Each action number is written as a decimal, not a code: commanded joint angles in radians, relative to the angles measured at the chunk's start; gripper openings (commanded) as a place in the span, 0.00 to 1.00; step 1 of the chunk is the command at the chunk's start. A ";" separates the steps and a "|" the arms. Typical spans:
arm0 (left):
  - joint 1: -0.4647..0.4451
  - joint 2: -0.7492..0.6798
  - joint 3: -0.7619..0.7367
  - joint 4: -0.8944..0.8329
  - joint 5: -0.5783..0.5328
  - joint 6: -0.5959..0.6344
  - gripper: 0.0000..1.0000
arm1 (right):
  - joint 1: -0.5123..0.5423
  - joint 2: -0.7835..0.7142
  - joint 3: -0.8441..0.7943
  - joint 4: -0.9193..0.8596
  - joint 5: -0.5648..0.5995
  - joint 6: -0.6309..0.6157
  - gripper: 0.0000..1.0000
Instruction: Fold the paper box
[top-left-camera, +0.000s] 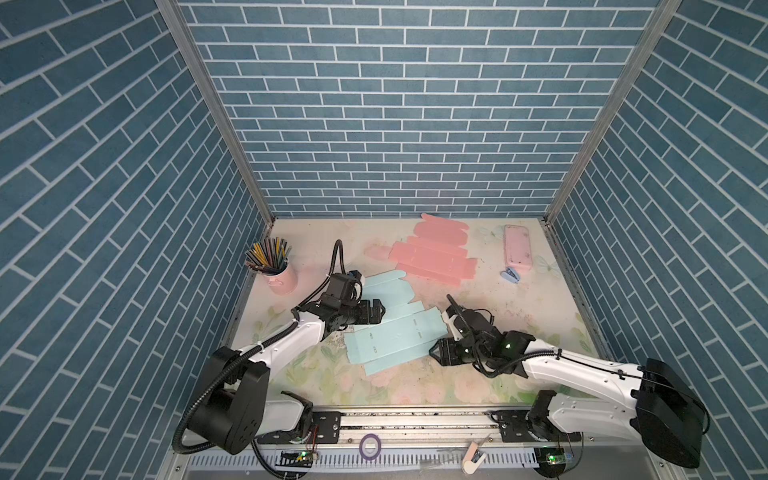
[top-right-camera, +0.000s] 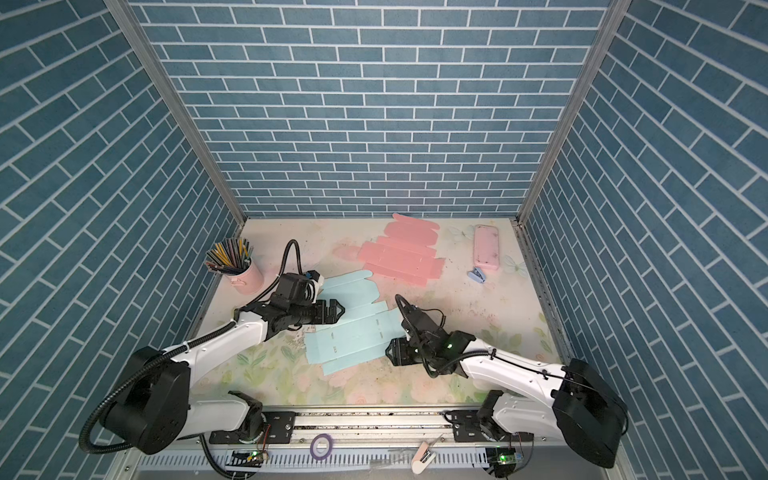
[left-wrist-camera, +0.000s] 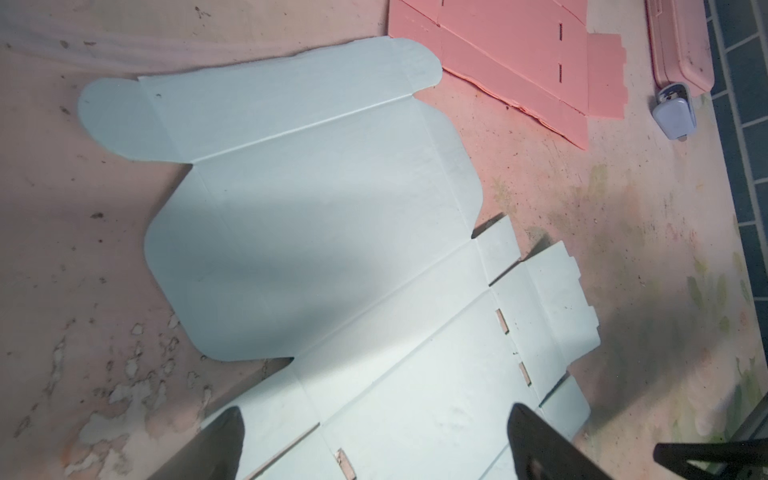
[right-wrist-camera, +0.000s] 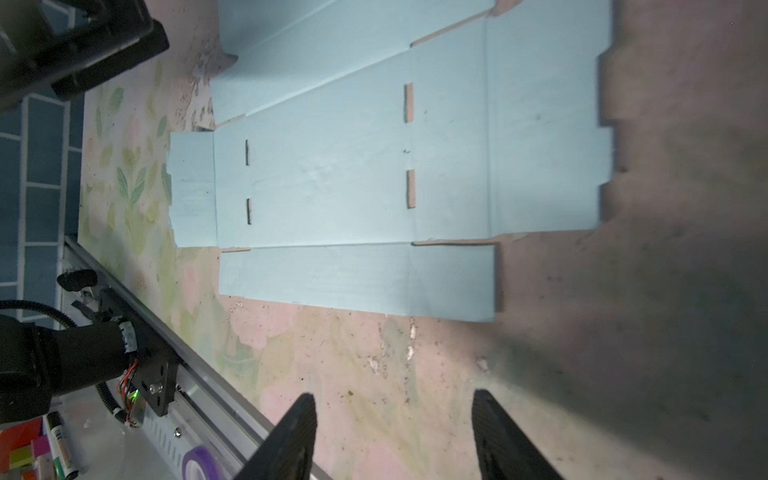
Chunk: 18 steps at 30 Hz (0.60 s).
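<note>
Right gripper (right-wrist-camera: 395, 436) and left gripper (left-wrist-camera: 374, 444) are hanging apart and empty; one should be pinning the blue paper box (top-left-camera: 395, 336), one slowly lifting a side flap (right-wrist-camera: 357, 278).

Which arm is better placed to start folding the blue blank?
Probably left: the left gripper hangs open over the blue blank, while the right gripper is open over bare table beside its edge.

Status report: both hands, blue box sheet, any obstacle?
Left hand open, over blue box sheet. Right hand open, empty, beside its edge. Sheet flat, unfolded. Pink box sheet apart; nothing blocks.
</note>
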 joint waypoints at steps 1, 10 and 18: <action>0.003 -0.039 -0.038 -0.011 0.011 0.004 0.99 | 0.047 0.094 -0.011 0.131 -0.007 0.106 0.62; -0.002 -0.163 -0.183 -0.044 0.030 -0.042 0.99 | 0.058 0.209 -0.043 0.309 -0.023 0.137 0.61; -0.056 -0.212 -0.238 -0.056 0.019 -0.079 0.96 | 0.008 0.241 -0.091 0.370 -0.020 0.158 0.60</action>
